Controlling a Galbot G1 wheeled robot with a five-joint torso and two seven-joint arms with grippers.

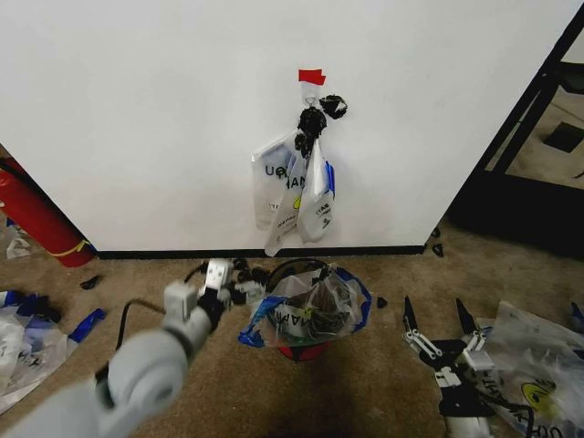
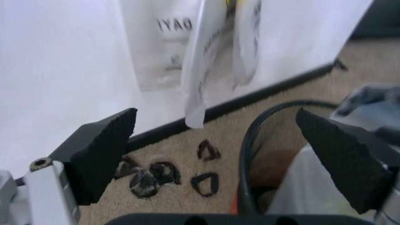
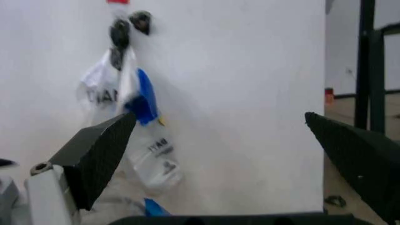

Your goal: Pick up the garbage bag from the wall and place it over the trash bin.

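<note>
While hung: garbage bag (image 1: 294, 187) on wall (image 1: 137, 119), under red tape (image 1: 311, 77), w/ black wad (image 1: 313, 119) above.
Bin: trash bin (image 1: 310, 315) below bag, already lined w/ plastic.
L claw: left gripper (image 1: 239, 281) spread, just left of bin rim, well below hung bag.
R claw: right gripper (image 1: 436, 319) spread, low, right of bin, apart from bag.

- Bare carpet (image 1: 365, 383) between trash bin (image 1: 310, 315) and right gripper (image 1: 440, 327): open passage.
- Left of the bin, left gripper (image 1: 239, 285), jaws spread, among small black scraps (image 2: 159, 172).
- Far side blocked by wall (image 1: 137, 119), with garbage bags (image 1: 294, 187) hanging above the bin.
- Far left, red cylinder (image 1: 32, 214) leaning at the wall.
</note>
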